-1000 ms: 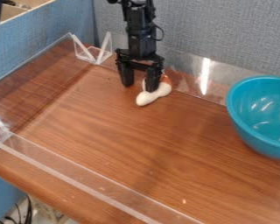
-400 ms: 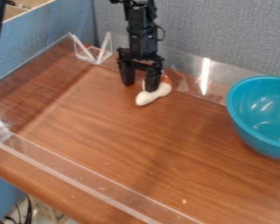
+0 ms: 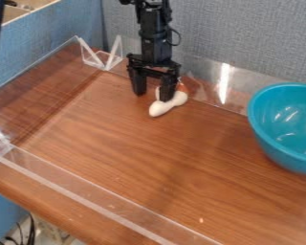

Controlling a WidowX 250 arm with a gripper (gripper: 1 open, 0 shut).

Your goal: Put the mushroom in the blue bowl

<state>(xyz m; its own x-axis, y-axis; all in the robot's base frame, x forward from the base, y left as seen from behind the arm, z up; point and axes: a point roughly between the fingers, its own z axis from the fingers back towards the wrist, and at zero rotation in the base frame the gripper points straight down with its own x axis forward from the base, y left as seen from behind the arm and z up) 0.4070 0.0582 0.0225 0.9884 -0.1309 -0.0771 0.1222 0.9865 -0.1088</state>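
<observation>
The cream-white mushroom (image 3: 164, 103) lies on the wooden tabletop near the back, its upper end behind my right finger. My black gripper (image 3: 153, 90) points straight down over that upper end, jaws open, the right finger in front of it and the left finger off to the left, fingertips close to the table. Whether a fingertip touches the mushroom I cannot tell. The blue bowl (image 3: 287, 127) stands upright at the right edge of the view, well apart from the gripper, and nothing shows inside it.
A clear acrylic wall (image 3: 66, 59) rims the table on the left, back and front. A grey partition (image 3: 66, 24) stands behind the table. Bare wood (image 3: 130, 158) stretches between the mushroom, the bowl and the front edge.
</observation>
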